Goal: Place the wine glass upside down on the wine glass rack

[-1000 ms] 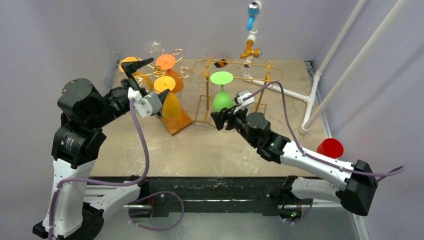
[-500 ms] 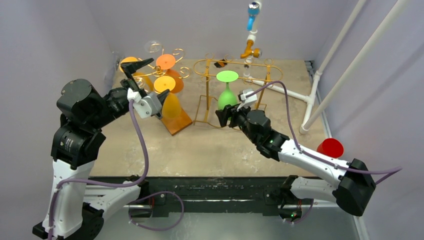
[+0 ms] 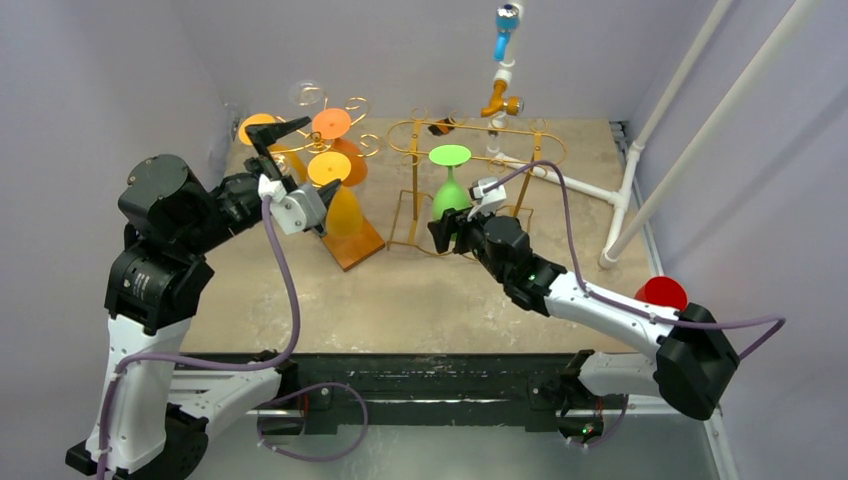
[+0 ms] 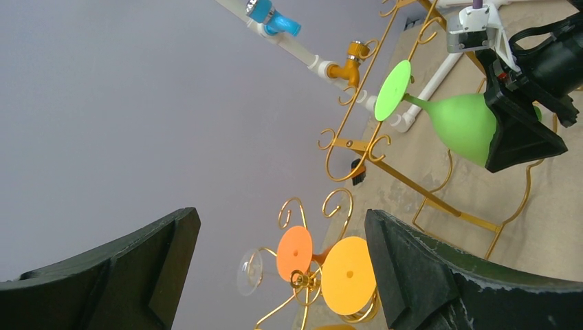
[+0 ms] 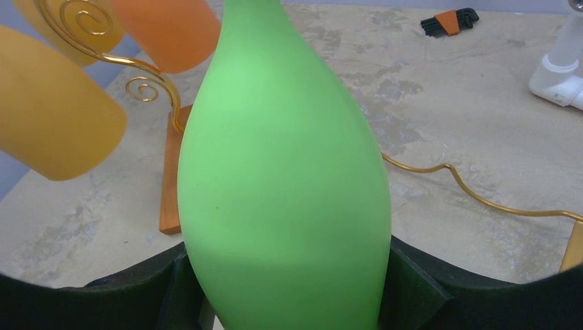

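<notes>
top view: the green glass (image 3: pixel 450 190) is already turned over, foot up and bowl down, and sits at the centre of the frame inside the gold rack (image 3: pixel 413 200). the right claw (image 3: pixel 453 226) is clamped on its bowl from the near side. the left claw (image 3: pixel 300 165) is spread wide and holds nothing, raised at centre left beside the stand of orange glasses (image 3: pixel 340 205). judging from this, the pickup and the flip are done. what is left is seating the foot on the rails, letting go and backing out. from above i cannot tell whether the stem is in a slot or the foot just hangs near the rail.

left wrist view: the glass lies at upper right, its foot close to a curled hook of the rack. the gap or contact there is too fine to read. the right claw covers the rim of the bowl.

right wrist view: the bowl fills the middle, pinched between both pads at the bottom edge. stem, foot and the top rails are cut off above the frame, so only the rack's base wire shows on the worktop (image 5: pixel 447 117).
</notes>
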`<state>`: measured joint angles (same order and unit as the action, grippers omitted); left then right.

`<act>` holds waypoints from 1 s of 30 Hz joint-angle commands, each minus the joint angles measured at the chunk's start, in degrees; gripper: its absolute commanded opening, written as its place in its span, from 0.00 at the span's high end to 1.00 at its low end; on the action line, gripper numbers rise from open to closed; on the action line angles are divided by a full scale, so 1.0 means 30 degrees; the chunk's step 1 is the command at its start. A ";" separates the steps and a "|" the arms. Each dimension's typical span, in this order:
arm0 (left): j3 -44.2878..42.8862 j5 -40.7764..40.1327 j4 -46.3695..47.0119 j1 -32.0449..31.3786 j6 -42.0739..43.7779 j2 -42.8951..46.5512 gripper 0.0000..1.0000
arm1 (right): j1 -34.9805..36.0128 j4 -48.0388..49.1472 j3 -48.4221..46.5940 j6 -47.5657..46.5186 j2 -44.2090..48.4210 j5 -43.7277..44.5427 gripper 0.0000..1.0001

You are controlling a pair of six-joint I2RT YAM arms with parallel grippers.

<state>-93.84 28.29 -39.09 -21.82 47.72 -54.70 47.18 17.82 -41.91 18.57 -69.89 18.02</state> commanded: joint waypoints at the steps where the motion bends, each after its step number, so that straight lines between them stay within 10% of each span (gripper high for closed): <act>1: -0.0388 0.0237 -0.0066 0.0009 0.0307 0.0010 0.00 | -0.0151 0.0772 -0.0473 0.0495 -0.0081 0.0085 0.23; 4: -0.0310 0.0224 -0.0122 0.0009 0.0472 0.0054 0.00 | -0.0139 0.0602 -0.0488 0.0555 -0.0014 0.0216 0.03; 13: -0.0329 -0.0316 -0.0445 0.0016 0.0052 -0.0314 0.00 | -0.0140 -0.3270 -0.1508 0.0676 0.2464 0.0670 0.01; 30: -0.0710 -0.0200 -0.0057 0.0009 -0.0762 -0.0637 0.00 | -0.2301 -2.5155 -0.6658 1.1381 0.5389 0.8148 0.04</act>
<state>-93.95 27.64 -41.30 -21.82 47.05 -57.10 43.33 -38.61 -61.76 40.62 -56.60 35.88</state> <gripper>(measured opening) 0.996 0.976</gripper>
